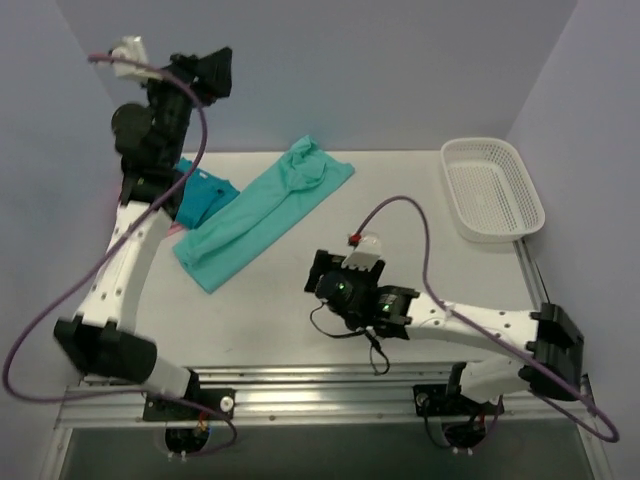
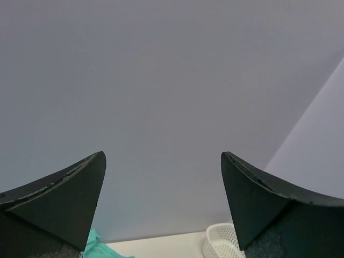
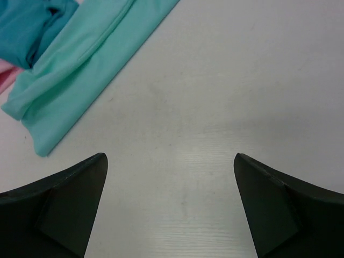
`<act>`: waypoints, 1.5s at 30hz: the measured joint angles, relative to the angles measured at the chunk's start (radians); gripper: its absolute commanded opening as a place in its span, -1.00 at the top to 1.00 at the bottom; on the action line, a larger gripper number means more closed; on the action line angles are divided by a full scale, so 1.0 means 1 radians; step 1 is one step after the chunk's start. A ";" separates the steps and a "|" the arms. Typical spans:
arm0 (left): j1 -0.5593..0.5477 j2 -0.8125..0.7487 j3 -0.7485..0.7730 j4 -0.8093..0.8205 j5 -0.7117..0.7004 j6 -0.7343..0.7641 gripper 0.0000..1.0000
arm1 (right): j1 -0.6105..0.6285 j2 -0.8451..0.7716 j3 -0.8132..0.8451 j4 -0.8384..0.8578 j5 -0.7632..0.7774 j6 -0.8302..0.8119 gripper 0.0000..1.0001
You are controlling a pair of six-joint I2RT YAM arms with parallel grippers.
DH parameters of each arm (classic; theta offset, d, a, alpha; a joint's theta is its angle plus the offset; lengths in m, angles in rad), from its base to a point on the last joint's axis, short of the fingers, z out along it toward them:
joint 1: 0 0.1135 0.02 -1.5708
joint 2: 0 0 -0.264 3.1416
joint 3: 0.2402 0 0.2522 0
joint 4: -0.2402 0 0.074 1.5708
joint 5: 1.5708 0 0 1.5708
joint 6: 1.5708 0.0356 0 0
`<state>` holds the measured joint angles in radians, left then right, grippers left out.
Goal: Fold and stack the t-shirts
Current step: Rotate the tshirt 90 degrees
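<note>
While both pincers hang released with nothing between their fingers, we judge the step in hand to be the crosswise fold of the long green band.

Nearest to us, the right pincer (image 3: 169,156) hovers low over bare desk (image 3: 215,107), jaws wide. Ahead of it and to the left in its own view lies the sea-green tee (image 3: 80,59), folded into a narrow strip and lying flat, one short end closest to the fingers. Beyond that strip, against its far long edge, sits the teal-blue tee (image 3: 27,27), with a sliver of the pink tee (image 3: 6,80) showing beside it.

To do this fold well, we think the right pincer should come down on the near short end and pinch all the layers together. If it takes only the top layer, the strip will peel open. We would then carry that end along the strip's own line, so the edges stay matched, and lay it on the bunched far end.

Farther off, the left pincer (image 2: 163,154) is raised high and faces the back wall, with the tees well below it. We reckon it must drop to the other corner of that end, or the cloth may twist.

Farthest to the right stands the white basket (image 1: 490,195), well apart.
</note>
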<state>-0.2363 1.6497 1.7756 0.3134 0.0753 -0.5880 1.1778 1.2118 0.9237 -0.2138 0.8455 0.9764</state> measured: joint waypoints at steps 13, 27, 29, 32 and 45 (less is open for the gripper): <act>0.029 -0.697 -0.628 -0.273 -0.272 0.159 -0.94 | -0.151 0.812 0.316 0.585 -0.677 -0.035 -0.94; 0.029 -0.890 -0.700 -0.550 -0.337 0.109 -0.97 | -0.114 1.167 0.776 0.639 -0.881 0.001 -0.92; 0.029 -0.916 -0.702 -0.568 -0.337 0.097 -0.97 | -0.119 1.197 0.820 0.637 -0.892 0.004 -0.83; 0.029 -0.950 -0.703 -0.584 -0.336 0.089 -0.97 | -0.130 1.247 0.887 0.640 -0.906 0.011 -0.38; 0.029 -0.985 -0.748 -0.640 -0.329 0.066 -0.99 | -0.171 1.317 0.855 0.761 -0.966 0.046 1.00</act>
<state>-0.2077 0.6651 1.0275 -0.3267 -0.2539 -0.5217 1.0065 2.5286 1.7786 0.5468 -0.1200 1.0225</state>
